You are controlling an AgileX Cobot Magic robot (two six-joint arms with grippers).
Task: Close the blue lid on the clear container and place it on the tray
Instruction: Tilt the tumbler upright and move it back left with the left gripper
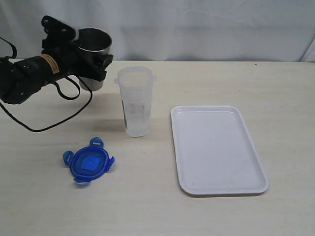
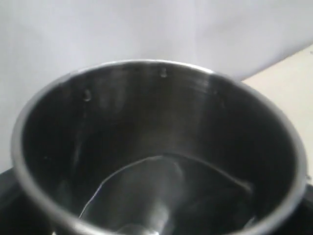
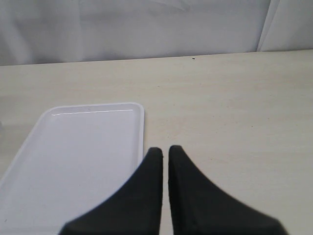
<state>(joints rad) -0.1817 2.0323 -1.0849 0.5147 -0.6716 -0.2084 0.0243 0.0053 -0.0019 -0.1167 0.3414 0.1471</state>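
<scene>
blue lid (image 1: 88,166) well apart from left end effector (image 1: 92,63), steel cup (image 1: 94,42) gripped

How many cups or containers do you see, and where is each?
2. The clear container stands uncapped just left of the tray; the steel cup is at the back left, between the jaws of the left gripper. Nothing seems hidden.

White tray (image 1: 216,147), blue lid (image 1: 88,163) (silvery cup (image 1: 93,42))

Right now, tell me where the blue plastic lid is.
In the exterior view, the small bright blue plastic lid lies on the table at lower left, apart from the tall clear plastic container and left of the flat white tray.
</scene>
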